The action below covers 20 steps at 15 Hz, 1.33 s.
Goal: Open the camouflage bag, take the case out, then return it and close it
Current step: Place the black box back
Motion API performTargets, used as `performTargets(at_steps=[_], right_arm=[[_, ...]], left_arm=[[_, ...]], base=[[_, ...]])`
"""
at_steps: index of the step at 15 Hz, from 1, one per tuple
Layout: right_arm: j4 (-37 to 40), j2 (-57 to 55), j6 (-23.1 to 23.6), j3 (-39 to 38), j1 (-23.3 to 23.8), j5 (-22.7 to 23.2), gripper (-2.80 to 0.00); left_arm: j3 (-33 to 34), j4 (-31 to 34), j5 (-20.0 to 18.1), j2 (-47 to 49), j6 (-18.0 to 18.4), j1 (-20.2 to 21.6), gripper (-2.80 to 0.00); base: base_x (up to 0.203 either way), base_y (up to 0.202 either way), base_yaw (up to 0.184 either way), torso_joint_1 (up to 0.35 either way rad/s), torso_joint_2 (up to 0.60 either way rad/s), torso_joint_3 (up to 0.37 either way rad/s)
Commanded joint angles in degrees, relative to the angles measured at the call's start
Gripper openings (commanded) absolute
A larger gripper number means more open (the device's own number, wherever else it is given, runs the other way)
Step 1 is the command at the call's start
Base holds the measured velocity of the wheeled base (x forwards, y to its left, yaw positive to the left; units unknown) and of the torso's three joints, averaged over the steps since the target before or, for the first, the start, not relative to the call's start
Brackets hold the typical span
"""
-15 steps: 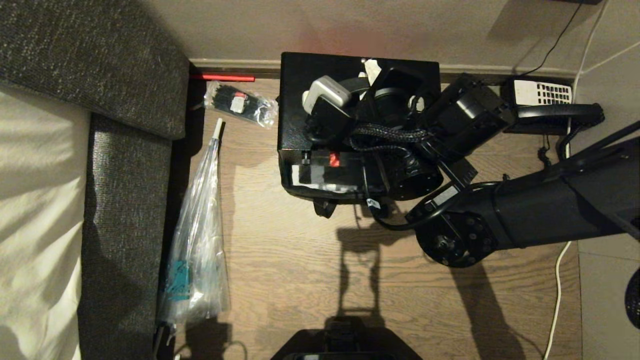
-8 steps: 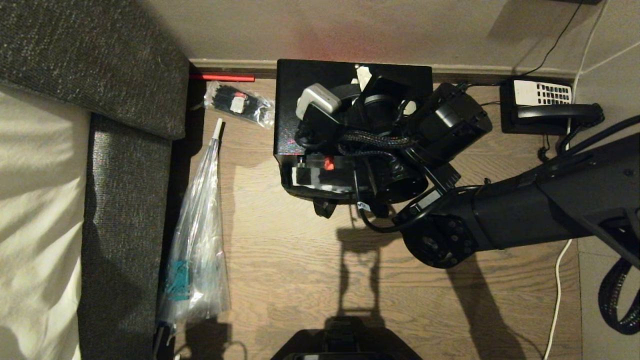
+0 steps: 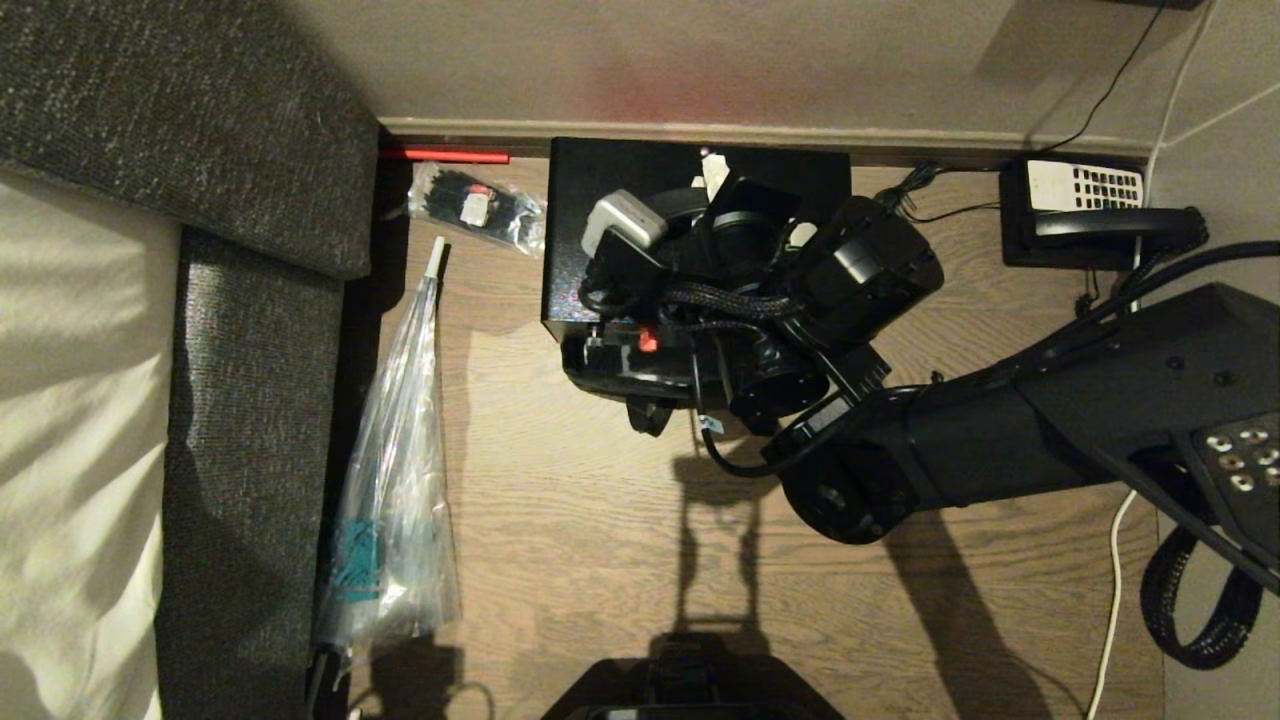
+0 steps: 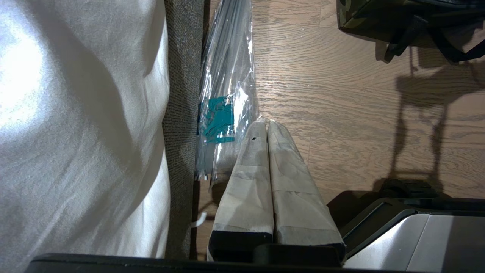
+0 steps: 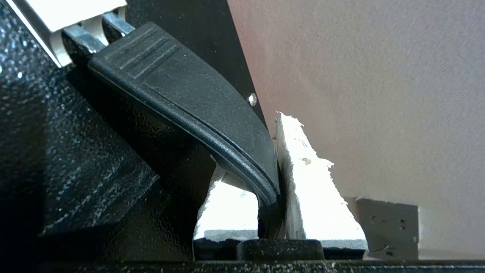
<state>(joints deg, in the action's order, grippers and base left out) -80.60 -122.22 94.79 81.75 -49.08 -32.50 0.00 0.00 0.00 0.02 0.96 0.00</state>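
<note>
The case point(image 3: 600, 200), a flat black box, hangs by the wall just above the camouflage bag point(image 3: 610, 375). The case and my right arm hide most of the bag; a bit of red on my arm shows at its mouth. My right gripper point(image 3: 715, 178) is over the case's far side. In the right wrist view the right gripper point(image 5: 271, 151) is shut on the case's black strap handle point(image 5: 182, 94), with the speckled case face point(image 5: 57, 151) beside it. My left gripper point(image 4: 267, 123) is parked low by the bed, shut and empty. A corner of the bag point(image 4: 363, 19) shows beyond it.
A black telephone point(image 3: 1085, 205) sits to the right against the wall. A long clear plastic sleeve point(image 3: 400, 480), a small packet point(image 3: 480, 205) and a red stick point(image 3: 445, 155) lie left of the bag, beside the grey bed frame point(image 3: 250, 400). A white cable point(image 3: 1110, 600) runs along the floor.
My right arm has swung leftward and toward me, and the case it holds has sunk lower over the bag, covering more of it. The left arm has not moved.
</note>
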Motion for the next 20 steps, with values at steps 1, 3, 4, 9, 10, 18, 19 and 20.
performTargets(at_steps=[1,3,4,9,10,18,19,20], right_arm=[[-0.68,-1.27,0.49,0.08,0.04,-0.40,-2.80],[-0.70,-1.71,0.40,0.16,0.12,-0.55,-2.80],[-0.81,-1.93,0.22,0.16,0.12,-0.55,-2.80],[-2.49,-3.41,0.32,0.16,0.33,-0.47,-2.80],[-2.62,-3.64,0.23,0.07,0.48,-0.55,-2.80],[-4.41,-4.96,0.50,-0.36,2.67,-0.37,-2.80],[-4.47,-4.96,0.61,-0.28,2.85,-0.37,-2.80],[-4.39,-4.96,0.66,-0.36,2.94,-0.37,-2.80]], left_arm=[[0.00,0.00,0.00,-0.02,0.01,0.00,-2.80],[0.00,0.00,0.00,-0.02,0.01,0.00,-2.80],[0.00,0.00,0.00,-0.02,0.01,0.00,-2.80],[0.00,0.00,0.00,-0.02,0.01,0.00,-2.80],[0.00,0.00,0.00,-0.02,0.01,0.00,-2.80],[0.00,0.00,0.00,-0.02,0.01,0.00,-2.80],[0.00,0.00,0.00,-0.02,0.01,0.00,-2.80],[0.00,0.00,0.00,-0.02,0.01,0.00,-2.80]], base=[[0.000,0.000,0.000,0.000,0.00,0.000],[0.000,0.000,0.000,0.000,0.00,0.000],[0.000,0.000,0.000,0.000,0.00,0.000],[0.000,0.000,0.000,0.000,0.00,0.000],[0.000,0.000,0.000,0.000,0.00,0.000],[0.000,0.000,0.000,0.000,0.00,0.000],[0.000,0.000,0.000,0.000,0.00,0.000],[0.000,0.000,0.000,0.000,0.00,0.000]])
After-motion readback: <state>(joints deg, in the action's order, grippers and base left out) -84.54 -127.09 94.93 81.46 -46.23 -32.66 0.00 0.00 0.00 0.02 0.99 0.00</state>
